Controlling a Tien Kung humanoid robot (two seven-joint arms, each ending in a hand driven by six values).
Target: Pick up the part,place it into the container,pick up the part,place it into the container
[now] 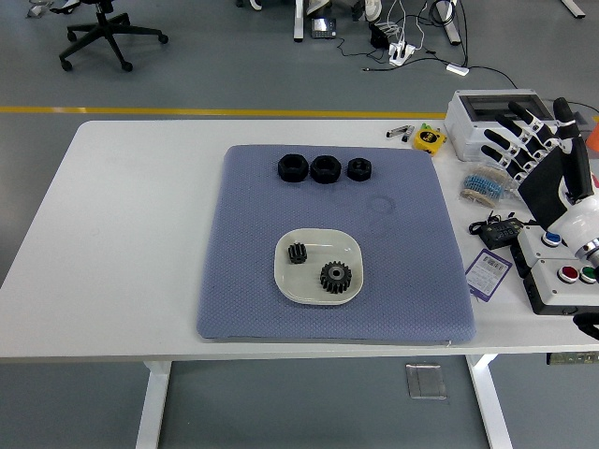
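- The right hand (538,150) is seen at the right edge of the frame, raised over the clutter there, with its fingers spread and nothing held; the left hand is not in view.
- A white dish (318,267) is placed low on the blue mat (253,243), slightly below the centre of the frame, and serves as the container.
- Two gears are already lying in the dish: a small gear (298,253) at its left and a larger gear (335,276) toward its lower right, apart from each other.
- Three black nuts (325,168) are lined up in a row along the top edge of the mat, near one another and well apart from the dish.
- Both placements appear to be finished, so the step in hand is judged to be a retreat of the arm.
- The retreat is best made high, since a grey box (487,117), a button panel (562,267) and cables (491,227) are crowded beneath the hand.
- The fingers should be kept loose so that nothing is snagged.
- The dish should be left undisturbed.
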